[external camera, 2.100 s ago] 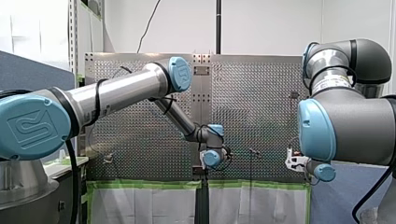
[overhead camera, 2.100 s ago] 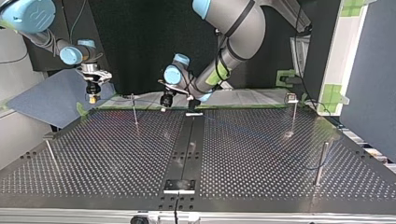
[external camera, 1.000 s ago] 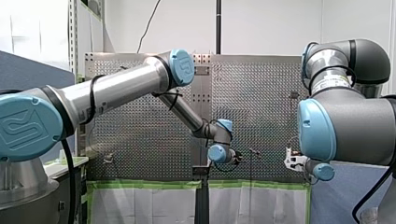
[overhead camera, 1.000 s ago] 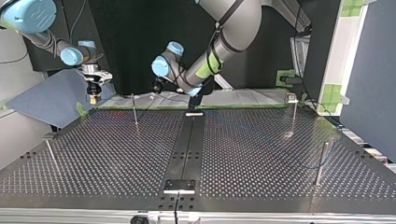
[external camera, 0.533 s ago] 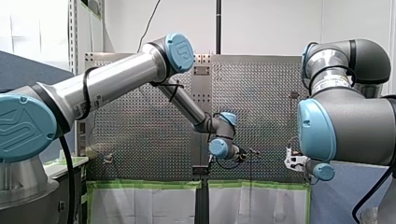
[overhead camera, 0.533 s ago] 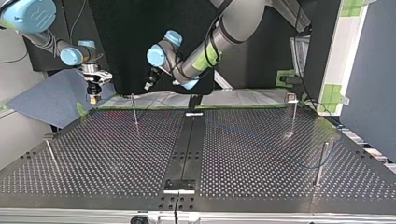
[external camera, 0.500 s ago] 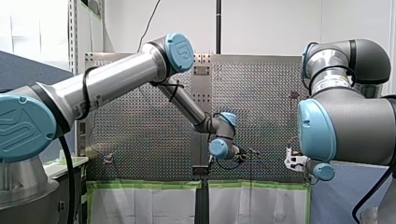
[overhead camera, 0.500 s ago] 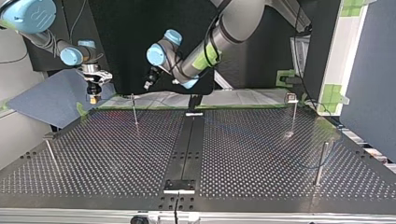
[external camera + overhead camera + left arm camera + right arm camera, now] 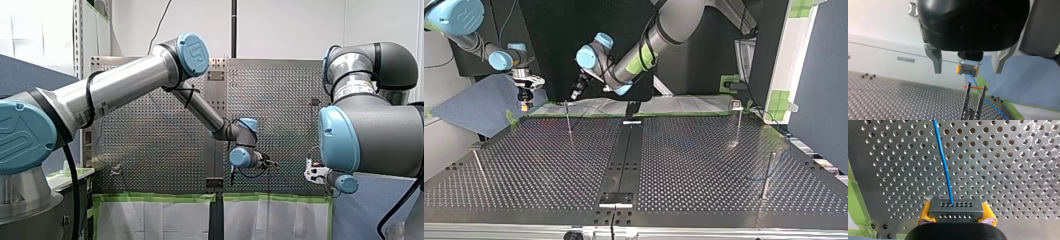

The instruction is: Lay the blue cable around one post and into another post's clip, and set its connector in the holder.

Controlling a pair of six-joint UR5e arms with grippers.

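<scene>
perforated table (image 9: 1010,157) — blue cable (image 9: 943,160), rectangular connector (image 9: 956,209)

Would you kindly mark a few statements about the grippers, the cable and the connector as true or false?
1. My right gripper is shut on the black connector. True.
2. My left gripper is shut on the blue cable. False: it is open and holds nothing.
3. The blue cable leaves the connector over the perforated table. True.
4. The connector sits in its holder. False: the yellow pads grip it.
5. A forked clip post stands ahead of my left gripper. True.
</scene>
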